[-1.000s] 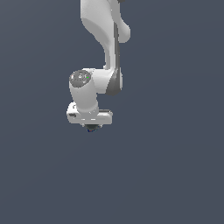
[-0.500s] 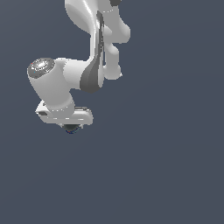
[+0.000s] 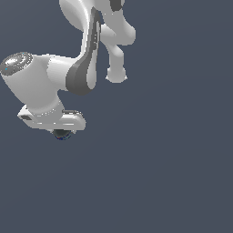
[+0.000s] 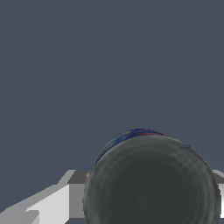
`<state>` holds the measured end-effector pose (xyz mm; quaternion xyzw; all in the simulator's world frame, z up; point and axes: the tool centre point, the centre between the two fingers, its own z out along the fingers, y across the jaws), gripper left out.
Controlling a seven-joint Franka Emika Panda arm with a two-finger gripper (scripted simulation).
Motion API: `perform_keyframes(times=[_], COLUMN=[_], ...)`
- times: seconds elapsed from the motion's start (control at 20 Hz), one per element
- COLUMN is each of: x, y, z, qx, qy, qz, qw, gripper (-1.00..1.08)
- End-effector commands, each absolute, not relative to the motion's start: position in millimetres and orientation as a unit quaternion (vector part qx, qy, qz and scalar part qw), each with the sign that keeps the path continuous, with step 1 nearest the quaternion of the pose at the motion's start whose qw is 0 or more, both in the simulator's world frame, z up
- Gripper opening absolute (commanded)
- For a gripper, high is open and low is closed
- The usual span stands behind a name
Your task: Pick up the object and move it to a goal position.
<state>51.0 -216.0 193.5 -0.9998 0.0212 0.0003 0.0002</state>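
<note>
White gripper (image 3: 61,129) had swung across toward the exterior view's left since a second before, riding closer to that camera, with the near-black object (image 3: 62,134) tucked just under it the whole way, so I judged the carry to the goal was under way. Its jaws seemed closed on the object, clear of any surface. Roundish, it showed no long axis or heading.
</note>
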Motion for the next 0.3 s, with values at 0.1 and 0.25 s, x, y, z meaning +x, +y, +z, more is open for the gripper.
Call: perform_keyframes(times=[0.1,0.25], x=[55.1,55.8], y=[-222.0,-222.9], z=[198.5,199.1], qx=[-1.000,-1.000], qy=[0.021,0.021], qz=[0.000,0.000], qw=[0.000,0.000], gripper=[-1.00,-1.00])
